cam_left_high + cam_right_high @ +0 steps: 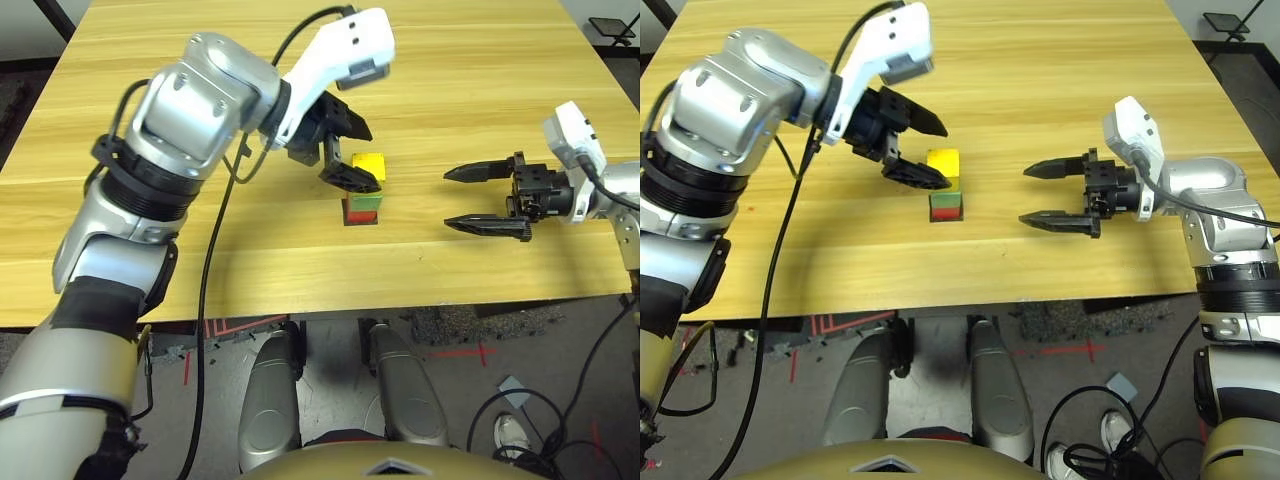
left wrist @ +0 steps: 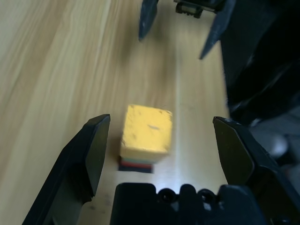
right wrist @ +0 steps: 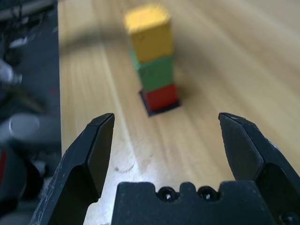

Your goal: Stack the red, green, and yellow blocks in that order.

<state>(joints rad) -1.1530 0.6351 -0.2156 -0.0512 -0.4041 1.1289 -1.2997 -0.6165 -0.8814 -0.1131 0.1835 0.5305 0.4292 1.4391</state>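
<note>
Closest to the robot, a black cord (image 1: 206, 265) hangs over the near edge of the desk (image 1: 1040, 275) on the left side. Down on the floor (image 1: 1040, 350), a person's shoes (image 1: 1115, 430) are near some curly black wires (image 1: 1065, 425). A strip of bare wood runs between that edge and the blocks.

The blocks stand in one tower, nearer to this edge than to the far one. The red block (image 3: 161, 97) is at the bottom, on a flat black square (image 3: 149, 112). The green block (image 3: 156, 73) sits on the red one, and the yellow block (image 3: 151, 40) sits on top.

The left gripper (image 1: 947, 158) is wide open and holds nothing. It is right by the top of the tower, with the yellow block between its fingers and a gap on each side. Its big silver arm (image 1: 195, 105) takes up much room on the left.

The right gripper (image 1: 1023, 195) is wide open and empty too. It points at the tower, with open wood between them.

Past both grippers, bare wood goes to the far end. A little dark stool (image 1: 1225, 22) is beyond the far right corner.
</note>
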